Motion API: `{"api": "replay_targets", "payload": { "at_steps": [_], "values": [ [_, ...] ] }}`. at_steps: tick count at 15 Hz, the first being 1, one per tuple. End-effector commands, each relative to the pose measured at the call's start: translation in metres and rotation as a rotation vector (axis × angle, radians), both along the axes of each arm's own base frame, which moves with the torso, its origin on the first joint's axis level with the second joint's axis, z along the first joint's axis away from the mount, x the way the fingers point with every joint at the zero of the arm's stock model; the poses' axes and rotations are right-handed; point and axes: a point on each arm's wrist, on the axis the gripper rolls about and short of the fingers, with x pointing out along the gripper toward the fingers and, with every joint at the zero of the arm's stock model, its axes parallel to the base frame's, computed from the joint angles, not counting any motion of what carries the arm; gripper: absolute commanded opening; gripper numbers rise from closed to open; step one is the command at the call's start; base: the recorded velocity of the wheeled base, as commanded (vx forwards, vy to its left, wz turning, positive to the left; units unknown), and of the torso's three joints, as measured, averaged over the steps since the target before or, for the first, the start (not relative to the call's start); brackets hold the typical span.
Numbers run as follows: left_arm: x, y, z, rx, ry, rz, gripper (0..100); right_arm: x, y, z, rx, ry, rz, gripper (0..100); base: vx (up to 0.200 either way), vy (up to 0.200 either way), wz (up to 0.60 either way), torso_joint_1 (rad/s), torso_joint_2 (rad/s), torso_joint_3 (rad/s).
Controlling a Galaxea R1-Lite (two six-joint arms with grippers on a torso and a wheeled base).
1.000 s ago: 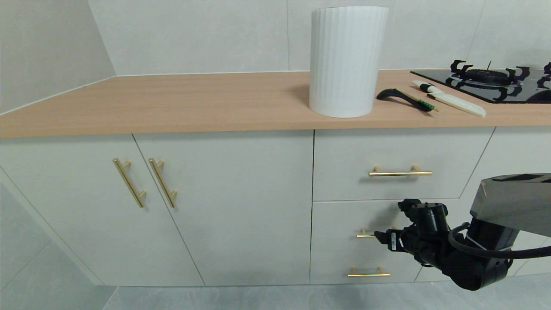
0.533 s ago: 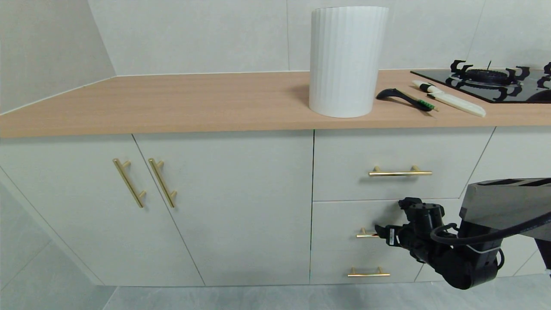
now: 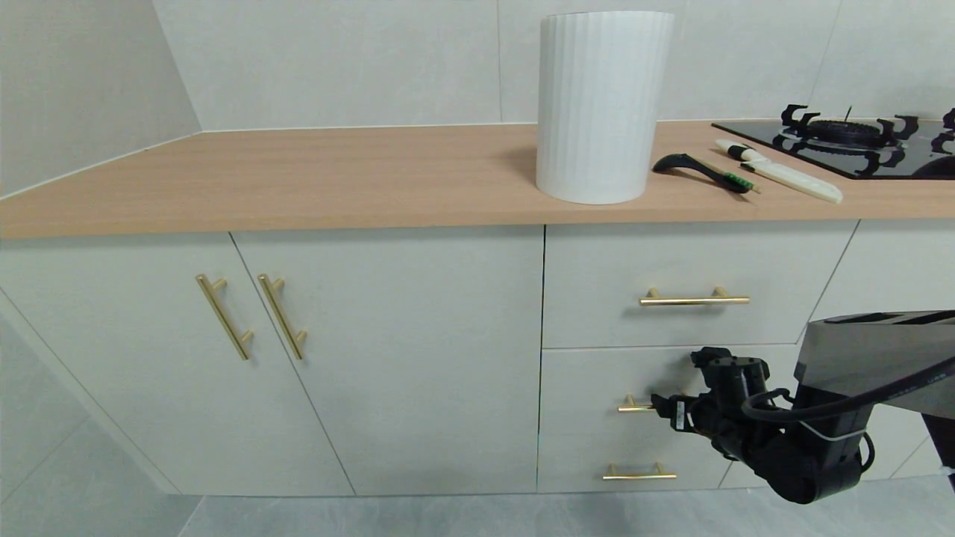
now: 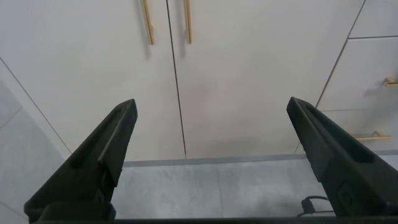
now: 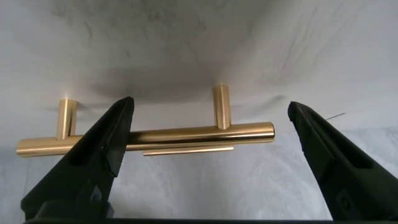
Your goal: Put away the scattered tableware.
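Spread wide, the right gripper point(image 5: 209, 109) sits low before the cabinet, its jaws flanking the middle drawer's brass handle point(image 5: 186, 135) without pinching it. The jaws open along the bar's length, with one mounting post between them. To open this drawer well, the gripper should probably either roll so the fingers cross the bar or close firmly on that post. It should then seat deep and pull straight out along the drawer's travel, since a shallow hold would likely slip off the round metal. The left gripper point(image 4: 211, 112), also parted and empty, faces the double cabinet doors point(image 4: 249, 74). Up on the countertop point(image 3: 336, 179), a black ladle point(image 3: 697, 171) and a white knife point(image 3: 783, 177) lie between the white ribbed canister point(image 3: 597, 104) and the gas hob point(image 3: 843, 142).
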Motion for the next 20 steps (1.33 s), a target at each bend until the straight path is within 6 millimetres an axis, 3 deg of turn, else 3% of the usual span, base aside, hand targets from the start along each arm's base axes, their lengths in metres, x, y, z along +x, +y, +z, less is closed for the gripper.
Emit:
{"api": "replay_targets", "payload": {
  "at_steps": [1,8,12,17,20],
  "values": [
    [0.000,0.000,0.000,0.000,0.001,0.000,100,-0.001,0.000,0.002,-0.003,0.006,0.002,100,0.000,0.000,0.00,0.000,0.00,0.000],
    [0.000,0.000,0.000,0.000,0.003,0.000,100,-0.005,-0.001,0.003,-0.007,0.030,0.003,100,0.000,0.000,0.00,0.000,0.00,0.000],
    [0.000,0.000,0.000,0.000,0.001,0.000,100,-0.022,-0.005,0.028,-0.022,0.125,0.020,100,0.000,0.000,0.00,0.000,0.00,0.000],
    [0.000,0.000,0.000,0.000,0.001,0.000,100,-0.069,-0.008,0.108,-0.065,0.213,0.151,100,0.000,0.000,0.00,0.000,0.00,0.000],
    [0.000,0.000,0.000,0.000,0.001,0.000,100,-0.095,-0.002,0.151,-0.059,0.151,0.200,100,0.000,0.000,0.00,0.000,0.00,0.000]
  ]
}}
